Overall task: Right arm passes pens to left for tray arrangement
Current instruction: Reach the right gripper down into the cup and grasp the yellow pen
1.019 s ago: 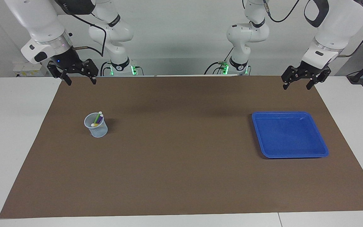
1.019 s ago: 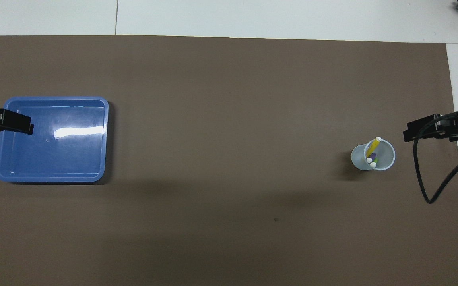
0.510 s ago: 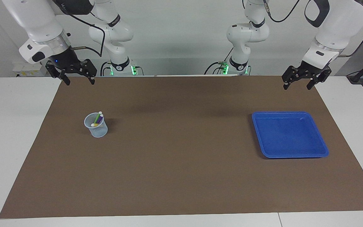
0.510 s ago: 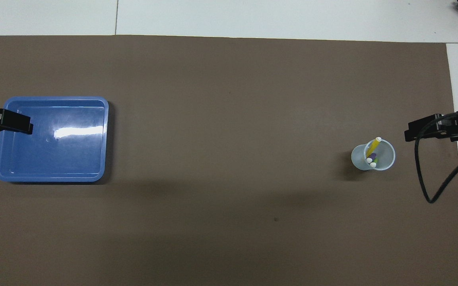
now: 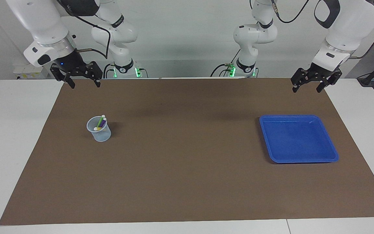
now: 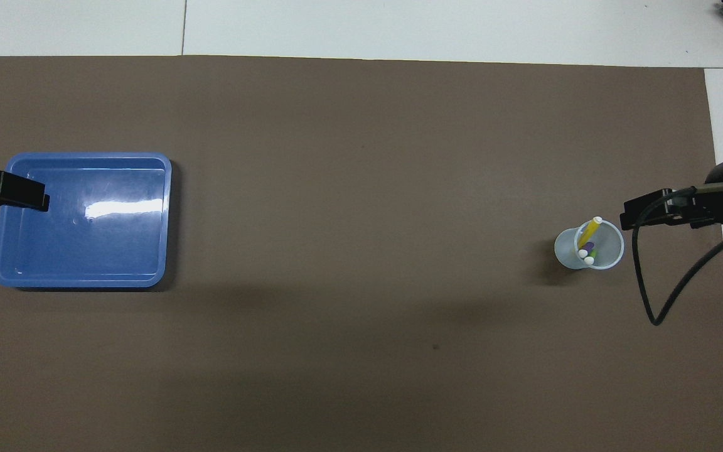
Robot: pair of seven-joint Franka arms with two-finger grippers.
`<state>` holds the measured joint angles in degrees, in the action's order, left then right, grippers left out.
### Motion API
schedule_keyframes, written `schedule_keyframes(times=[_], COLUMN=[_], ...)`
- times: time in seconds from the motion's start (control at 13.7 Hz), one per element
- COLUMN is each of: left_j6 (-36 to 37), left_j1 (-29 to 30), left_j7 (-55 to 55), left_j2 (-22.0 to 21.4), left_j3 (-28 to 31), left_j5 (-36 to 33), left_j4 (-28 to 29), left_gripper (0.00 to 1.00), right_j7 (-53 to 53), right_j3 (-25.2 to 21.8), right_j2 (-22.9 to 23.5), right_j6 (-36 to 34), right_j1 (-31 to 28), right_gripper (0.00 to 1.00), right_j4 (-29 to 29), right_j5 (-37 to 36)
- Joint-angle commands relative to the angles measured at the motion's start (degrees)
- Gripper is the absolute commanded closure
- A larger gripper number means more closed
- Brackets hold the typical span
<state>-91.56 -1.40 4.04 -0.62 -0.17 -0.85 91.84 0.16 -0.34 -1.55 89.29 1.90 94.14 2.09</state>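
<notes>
Bright-blue and bare, the shallow rectangular plastic tray (image 5: 299,139) sits toward the left arm's end of the brown mat (image 5: 187,152). The three slim marker pens (image 5: 100,123), yellow, purple and green, all stand in the small pale translucent cup (image 5: 99,130) at nine o'clock in the facing view. Nothing has been passed; every pen remains. The right gripper (image 5: 82,82) hangs with jaws spread, empty, over the mat's edge at eleven o'clock of the cup. The left gripper (image 5: 307,87) waits, spread too, at twelve o'clock of the tray.

Right tool (image 5: 83,85) shifted slightly toward cup (image 5: 99,132).
</notes>
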Motion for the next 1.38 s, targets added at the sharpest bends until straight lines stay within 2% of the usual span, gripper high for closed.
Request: schedule_keyframes(times=[0.0, 0.36, 0.58, 0.8, 1.02, 1.31], left_j6=[-0.5, 0.1, -0.2, -0.6, -1.2, -1.1], left_j1=[0.5, 1.9, 2.0, 1.9, 1.2, 1.4], left_j7=[-0.6, -0.4, -0.3, -0.4, -2.6, -2.6], left_j2=[0.4, -0.3, -0.4, -0.4, -0.5, -0.6], left_j3=[-0.2, -0.2, -0.2, -0.3, -0.3, -0.4], left_j5=[0.4, 0.6, 0.5, 0.7, 0.9, 0.9], left_j4=[-0.6, 0.7, 0.9, 0.9, 0.7, 0.7], left_gripper=[0.0, 0.0, 0.0, 0.0, 0.0, 0.0], right_j7=[-3.8, -9.7, -17.8, -19.4, -26.3, -26.8], right_j3=[0.1, 0.1, 0.1, 0.1, 0.1, 0.1], right_j2=[-2.6, 1.1, 3.5, 5.0, 7.3, 8.6], right_j6=[5.2, 15.8, 18.1, 19.9, 22.8, 26.9], right_j1=[-0.8, -0.9, -3.1, -3.7, -5.1, -5.2], right_gripper=[0.0, 0.0, 0.0, 0.0, 0.0, 0.11], right_j4=[6.5, 10.9, 10.8, 10.9, 10.9, 13.2], right_j5=[0.5, -1.5, -1.9, -1.9, -1.9, -1.9])
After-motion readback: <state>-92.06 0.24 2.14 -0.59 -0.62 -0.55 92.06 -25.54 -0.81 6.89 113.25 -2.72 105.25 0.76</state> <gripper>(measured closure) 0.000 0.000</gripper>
